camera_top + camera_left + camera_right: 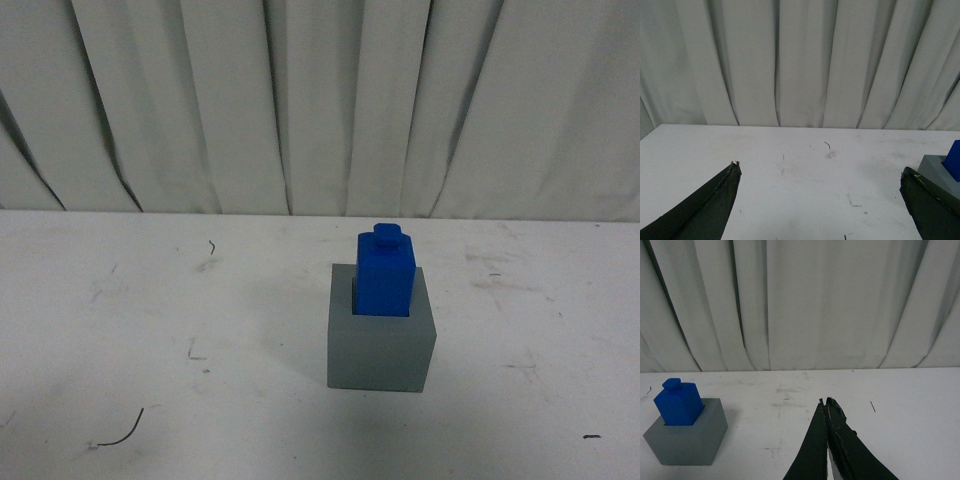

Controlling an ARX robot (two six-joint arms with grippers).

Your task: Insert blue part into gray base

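The blue part [385, 272] stands upright in the recess of the gray base [381, 348], stud on top, near the middle of the white table. Neither arm shows in the front view. In the left wrist view my left gripper [819, 172] is open and empty, its dark fingers [715, 200] wide apart over bare table; the gray base [935, 169] and blue part [954, 160] sit at the frame's edge beside one finger. In the right wrist view my right gripper [826, 402] is shut and empty, well apart from the blue part [678, 402] seated in the gray base [687, 437].
The white table [150, 320] carries scuff marks and a few thin dark wire scraps [125, 430]. A pleated white curtain [320, 100] hangs behind the table's far edge.
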